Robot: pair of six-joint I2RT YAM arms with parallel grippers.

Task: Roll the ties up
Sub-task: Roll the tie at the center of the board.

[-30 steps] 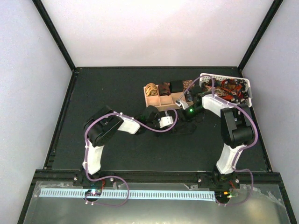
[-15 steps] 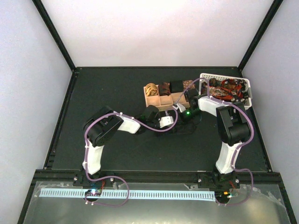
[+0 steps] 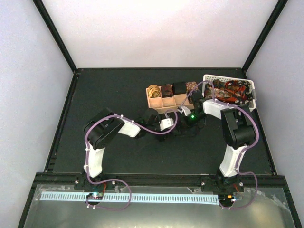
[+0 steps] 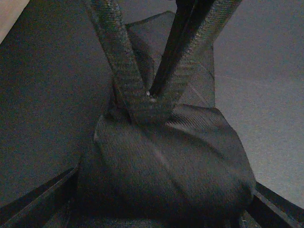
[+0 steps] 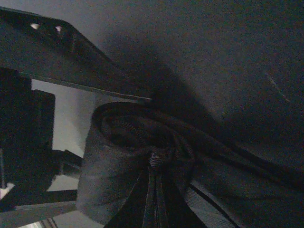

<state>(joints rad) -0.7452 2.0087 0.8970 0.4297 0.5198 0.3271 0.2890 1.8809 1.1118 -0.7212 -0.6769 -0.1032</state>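
The black tie [image 4: 166, 171] lies on the dark table [image 3: 109, 90], just near of the wooden tray [image 3: 155, 102] and between both grippers. The left gripper [image 4: 148, 97] is open around the tie's roll. The right gripper [image 5: 154, 161] pinches the core of the tie's rolled coil. More ties [image 3: 232, 90] fill the white basket [image 3: 228, 77] at the far right.

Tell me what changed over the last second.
The right arm swung left, uncovering more of the basket; the left gripper edged left. Only the right gripper is shut on the dark tie. The tray and basket stayed put.
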